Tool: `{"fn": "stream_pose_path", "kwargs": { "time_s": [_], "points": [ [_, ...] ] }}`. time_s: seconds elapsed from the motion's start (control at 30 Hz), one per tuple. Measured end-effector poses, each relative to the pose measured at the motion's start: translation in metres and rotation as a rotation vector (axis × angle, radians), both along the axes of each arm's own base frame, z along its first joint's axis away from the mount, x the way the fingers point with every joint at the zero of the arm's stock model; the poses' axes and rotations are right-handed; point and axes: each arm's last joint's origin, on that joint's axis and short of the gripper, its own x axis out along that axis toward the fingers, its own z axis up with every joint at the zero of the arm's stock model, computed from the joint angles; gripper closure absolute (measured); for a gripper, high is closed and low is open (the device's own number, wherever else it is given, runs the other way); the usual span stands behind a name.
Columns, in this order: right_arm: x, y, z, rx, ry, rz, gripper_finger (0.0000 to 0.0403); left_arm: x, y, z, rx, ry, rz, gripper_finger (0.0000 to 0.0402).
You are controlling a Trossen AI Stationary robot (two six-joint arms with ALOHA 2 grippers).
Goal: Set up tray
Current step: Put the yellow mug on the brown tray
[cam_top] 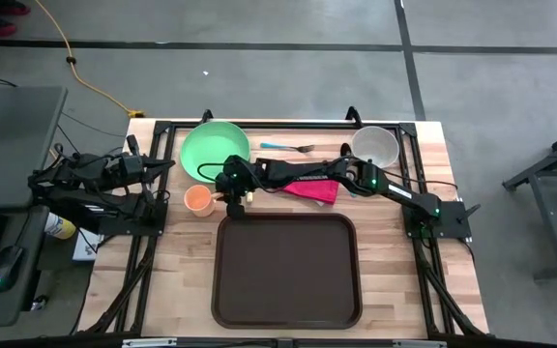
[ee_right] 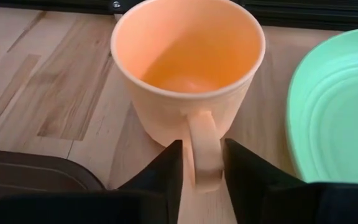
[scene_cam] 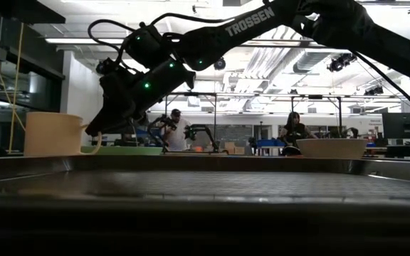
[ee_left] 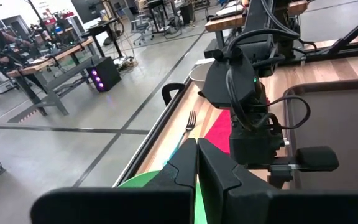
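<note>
From above, a wooden worktop (cam_top: 395,251) carried a large dark brown tray (cam_top: 286,270). The tray was rectangular with rounded corners and a raised rim, and it lay flat at the middle of the worktop's near edge with nothing on it. In the low view the tray (scene_cam: 205,181) filled the foreground as a dim, ridged surface, and its near rim was lost in shadow.

The right arm reached across the worktop from the right edge. Its right gripper (cam_top: 232,198) sat just beyond the tray's far left corner, beside an orange mug (cam_top: 198,199). In the right wrist view the two fingers (ee_right: 164,167) stood on either side of the mug's handle (ee_right: 204,149), close against it with a narrow gap, and whether they pressed it could not be told. The mug (ee_right: 188,74) stood upright and looked empty.

A green plate (cam_top: 215,150) lay near the far left corner of the worktop, partly covered by the arm. A pink cloth (cam_top: 314,189) was mostly hidden under the arm. A fork (cam_top: 288,148) and a white bowl (cam_top: 374,145) lay along the far edge.

The left gripper (ee_left: 196,165) waited over the left edge, its fingers pressed together.

People in the room behind were small but could be made out.
</note>
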Motion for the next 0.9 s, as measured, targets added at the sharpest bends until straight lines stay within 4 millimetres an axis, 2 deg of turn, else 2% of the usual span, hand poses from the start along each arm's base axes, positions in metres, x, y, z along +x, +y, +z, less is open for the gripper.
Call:
{"fn": "stream_pose_path", "kwargs": {
  "time_s": [0.33,0.73,0.9],
  "points": [
    [0.000,0.000,0.000,0.000,0.000,-0.008,0.0375,0.000,0.000,-0.001,0.001,0.008,-0.001,0.0357],
    [0.001,-0.001,0.002,-0.003,-0.020,-0.053,0.0375,0.000,0.000,-0.001,0.001,0.008,-0.001,0.0357],
    [0.000,0.002,0.016,0.005,-0.035,-0.070,0.0375,0.000,0.000,-0.001,0.002,0.008,-0.001,0.0357]
  ]
}}
